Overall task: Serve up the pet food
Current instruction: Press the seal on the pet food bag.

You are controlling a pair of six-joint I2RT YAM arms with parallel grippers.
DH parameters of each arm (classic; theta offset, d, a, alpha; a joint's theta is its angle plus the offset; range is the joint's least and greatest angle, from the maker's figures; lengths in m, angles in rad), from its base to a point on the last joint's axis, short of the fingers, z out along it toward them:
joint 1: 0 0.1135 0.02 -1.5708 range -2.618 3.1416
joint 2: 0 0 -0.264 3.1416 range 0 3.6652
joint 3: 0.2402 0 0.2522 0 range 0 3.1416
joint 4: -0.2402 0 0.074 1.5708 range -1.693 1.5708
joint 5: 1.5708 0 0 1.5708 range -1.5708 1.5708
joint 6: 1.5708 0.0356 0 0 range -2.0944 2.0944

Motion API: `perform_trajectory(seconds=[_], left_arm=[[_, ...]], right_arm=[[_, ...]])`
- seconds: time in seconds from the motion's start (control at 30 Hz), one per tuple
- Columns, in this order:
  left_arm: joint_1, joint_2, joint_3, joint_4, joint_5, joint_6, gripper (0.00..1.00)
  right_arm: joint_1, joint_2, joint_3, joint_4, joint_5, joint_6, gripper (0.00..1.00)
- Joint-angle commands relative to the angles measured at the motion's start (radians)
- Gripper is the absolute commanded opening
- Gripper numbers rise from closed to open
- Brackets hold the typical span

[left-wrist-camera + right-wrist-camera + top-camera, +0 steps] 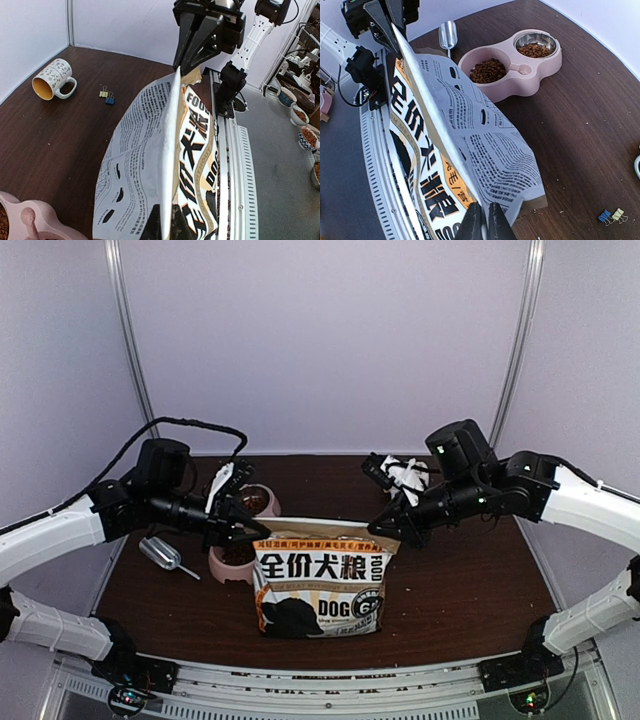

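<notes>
The kraft dog-food bag (320, 580) stands upright at the table's near middle with its top edge pressed flat. My left gripper (250, 533) is shut on the bag's left top corner, its fingers (155, 222) pinching the seam. My right gripper (385, 529) is shut on the right top corner, the seam thin between its fingertips (474, 215). Brown pet food (488, 70) fills the near cup of the pink double bowl (547, 65). More kibble (534, 49) lies in its steel-lined far cup. The inside of the bag is hidden.
A silver scoop (162, 554) lies left of the bowl. A patterned mug (52, 78) lies on its side at the back right, with binder clips (106, 95) near it. The metal rail (235, 165) runs along the table's near edge, close to the bag.
</notes>
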Motion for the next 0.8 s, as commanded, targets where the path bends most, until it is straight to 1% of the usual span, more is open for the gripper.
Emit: perform_trajectory(seconds=[0.0,0.1,0.23,0.27,0.37,0.43,0.5,0.57,0.6,0.67,0.7,0.77], left_arm=[[0.084,-0.095,0.029,-0.043,-0.01,0.016,0.0],[0.086,-0.094,0.029,-0.043,-0.006,0.016,0.0],[0.086,-0.084,0.031,-0.043,0.014,0.017,0.0],[0.086,-0.08,0.03,-0.043,0.018,0.017,0.0],[0.086,-0.07,0.032,-0.04,0.038,0.017,0.0],[0.085,-0.059,0.033,-0.041,0.049,0.017,0.0],[0.086,-0.053,0.038,-0.048,0.058,0.019,0.0],[0.086,-0.048,0.043,-0.052,0.061,0.018,0.0],[0.086,-0.047,0.048,-0.052,0.063,0.016,0.1],[0.085,-0.049,0.056,-0.044,0.063,0.001,0.35],[0.086,-0.053,0.059,-0.035,0.059,-0.013,0.45],[0.086,-0.073,0.06,0.008,0.042,-0.052,0.59]], right_arm=[[-0.076,-0.03,-0.063,-0.351,0.319,0.039,0.08],[-0.086,-0.047,-0.066,-0.365,0.349,0.053,0.1],[-0.098,-0.082,-0.08,-0.361,0.344,0.063,0.12],[-0.099,-0.09,-0.081,-0.359,0.34,0.065,0.12],[-0.102,-0.108,-0.083,-0.345,0.309,0.066,0.05],[-0.103,-0.127,-0.084,-0.324,0.267,0.066,0.05],[-0.107,-0.15,-0.085,-0.285,0.242,0.077,0.09],[-0.112,-0.177,-0.092,-0.233,0.229,0.099,0.19],[-0.12,-0.191,-0.099,-0.197,0.224,0.113,0.26],[-0.143,-0.213,-0.121,-0.112,0.209,0.15,0.4],[-0.159,-0.223,-0.139,-0.07,0.205,0.175,0.48],[-0.198,-0.229,-0.176,0.005,0.191,0.219,0.56]])
